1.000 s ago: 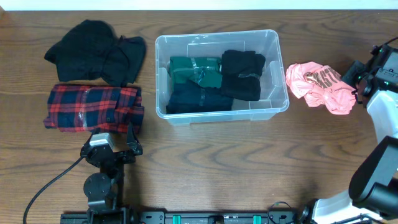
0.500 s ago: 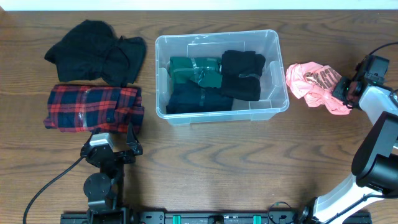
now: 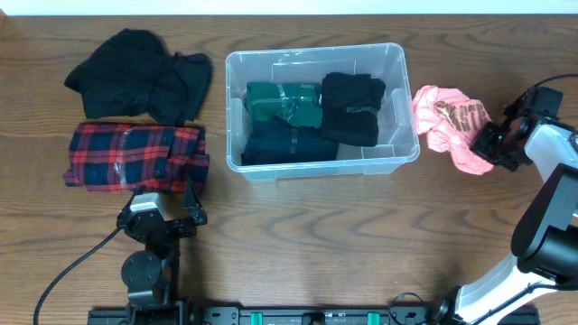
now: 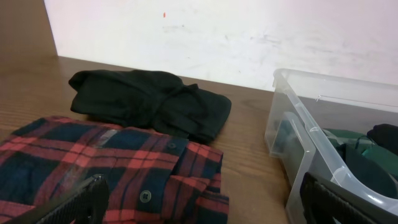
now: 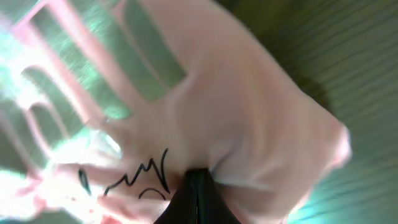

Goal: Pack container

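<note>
Presently, my right gripper was fully closed, pressing on the crumpled pink garment with dark lettering at the right of the overhead frame. In the right wrist view, the cloth gathered into wrinkles at my fingertips. My left gripper stood at the lower left with its jaws wide apart and held nothing.

The clear rectangular plastic container sat on the brown wooden table at the centre of the overhead frame, slightly above the middle. The pink garment lay just beside its right wall; I could not confirm contact.

Handling, as judged:
- The container appeared light and stiff, with smooth walls likely to slip under a flat grip.
- The thick rim offered the best hold, preferably at a short end.

Contents of the container:
- a folded green garment at the upper left;
- a folded dark navy garment below it;
- a folded black garment on the right.

Room remained above these layers.

Outside, at the left of the frame, lay a bundled black garment and a folded red plaid shirt.
</note>
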Controlling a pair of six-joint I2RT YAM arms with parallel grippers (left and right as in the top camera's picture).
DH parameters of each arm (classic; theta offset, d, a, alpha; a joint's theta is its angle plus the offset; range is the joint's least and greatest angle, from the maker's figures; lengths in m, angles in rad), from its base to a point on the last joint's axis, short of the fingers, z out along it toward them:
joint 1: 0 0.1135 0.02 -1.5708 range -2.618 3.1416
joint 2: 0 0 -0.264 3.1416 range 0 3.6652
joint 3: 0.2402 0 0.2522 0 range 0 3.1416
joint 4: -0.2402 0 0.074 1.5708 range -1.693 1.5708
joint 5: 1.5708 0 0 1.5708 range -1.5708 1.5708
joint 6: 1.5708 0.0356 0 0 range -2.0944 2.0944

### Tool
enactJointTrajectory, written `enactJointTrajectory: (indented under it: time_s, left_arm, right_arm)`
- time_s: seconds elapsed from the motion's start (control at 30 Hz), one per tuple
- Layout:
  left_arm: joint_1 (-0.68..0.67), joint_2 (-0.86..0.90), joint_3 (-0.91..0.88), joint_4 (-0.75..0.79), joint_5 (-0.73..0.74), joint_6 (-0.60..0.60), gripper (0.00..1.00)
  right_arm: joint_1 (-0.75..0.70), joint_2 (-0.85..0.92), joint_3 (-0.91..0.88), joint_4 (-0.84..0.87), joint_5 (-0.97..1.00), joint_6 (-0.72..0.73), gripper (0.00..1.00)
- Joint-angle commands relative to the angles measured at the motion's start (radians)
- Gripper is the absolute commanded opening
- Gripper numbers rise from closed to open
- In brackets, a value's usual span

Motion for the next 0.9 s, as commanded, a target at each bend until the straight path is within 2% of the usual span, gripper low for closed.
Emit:
enactJointTrajectory:
  time_s: [0.0,0.27,0.4,0.53,0.67,0.77,0.8,0.83,0.87]
  left_arm:
    - [0.005,-0.005,-0.017,-0.034,-0.009,0.006,0.98]
    - [0.005,-0.005,-0.017,-0.034,-0.009,0.006,0.98]
    - [0.005,-0.006,-0.017,-0.034,-0.009,0.006,0.98]
    - [0.005,-0.005,-0.017,-0.034,-0.009,0.006,0.98]
    - [0.005,-0.005,-0.017,-0.034,-0.009,0.006,0.98]
    - [0.005,-0.005,-0.017,-0.034,-0.009,0.006,0.98]
    - [0.005,-0.006,-0.017,-0.034,-0.009,0.006,0.98]
    - [0.005,-0.005,-0.017,-0.034,-0.009,0.006,0.98]
    - [0.005,-0.005,-0.017,-0.034,-0.009,0.006,0.98]
  right_arm:
    - [0.005,0.009,-0.008,-0.037,-0.27,0.03,0.01]
    - [0.004,-0.01,-0.006,-0.089,-0.566,0.03,0.01]
    - [0.002,-0.074,0.032,-0.086,-0.607,0.016,0.02]
    - [-0.002,-0.148,0.108,-0.025,-0.437,-0.079,0.02]
    - [-0.003,-0.18,0.126,0.091,-0.197,-0.156,0.06]
    - [-0.005,-0.172,0.125,0.123,-0.093,-0.23,0.1]
    - [-0.006,-0.169,0.125,0.125,-0.072,-0.251,0.13]
    - [-0.007,-0.164,0.125,0.124,-0.056,-0.273,0.23]
    - [-0.009,-0.159,0.125,0.122,-0.049,-0.292,0.42]
